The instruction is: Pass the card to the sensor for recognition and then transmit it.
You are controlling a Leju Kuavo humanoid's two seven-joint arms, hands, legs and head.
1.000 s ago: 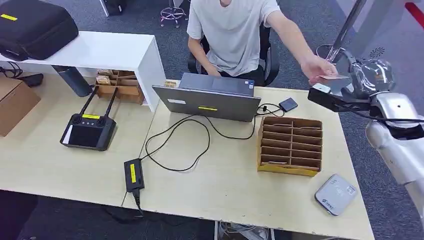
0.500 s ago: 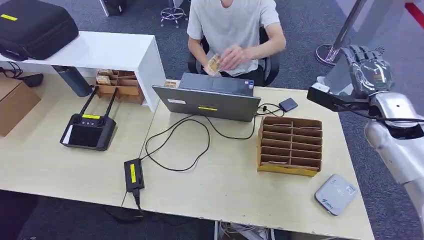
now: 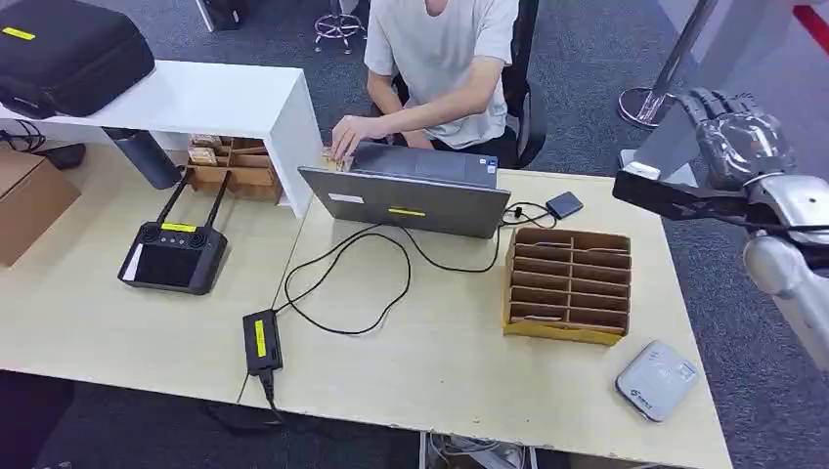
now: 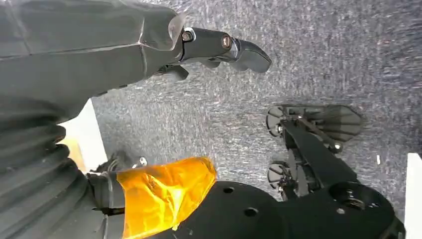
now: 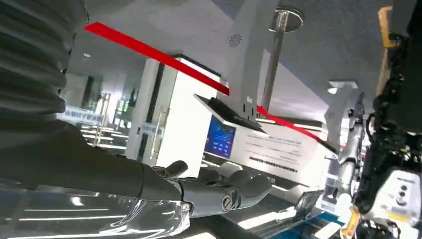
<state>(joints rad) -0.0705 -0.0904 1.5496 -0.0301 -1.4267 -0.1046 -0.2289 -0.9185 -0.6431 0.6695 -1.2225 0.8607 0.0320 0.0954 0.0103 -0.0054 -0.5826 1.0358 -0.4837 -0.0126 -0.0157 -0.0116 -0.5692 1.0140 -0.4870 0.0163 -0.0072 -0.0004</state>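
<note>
the table [image 3: 127, 322] spanned the near scene, a white shelf unit [image 3: 196, 98] standing at its far left with a black case [image 3: 68, 49] on top. a person [image 3: 445, 68] in a white shirt sat at the far side, one hand [image 3: 344, 142] resting at the far left corner of the laptop [image 3: 411, 191]. right of the laptop stood a cardboard slot organizer [image 3: 567, 283]; a cardboard box [image 3: 29, 200] sat at the left edge. a black controller with two antennas [image 3: 176, 254] lay left of centre, and a power adapter [image 3: 261, 342] lay at the near edge, its cable looping to the laptop. the white sensor [image 3: 657, 379] lay at the near right corner — well apart from both hands. the card itself could not be made out in any view. the right hand [image 3: 738, 137] was raised beyond the table's far right edge, fingers extended and holding nothing. the left hand [image 4: 219, 47] hung over the carpet, fingers loosely curled — whether it was closed could not be told.
</note>
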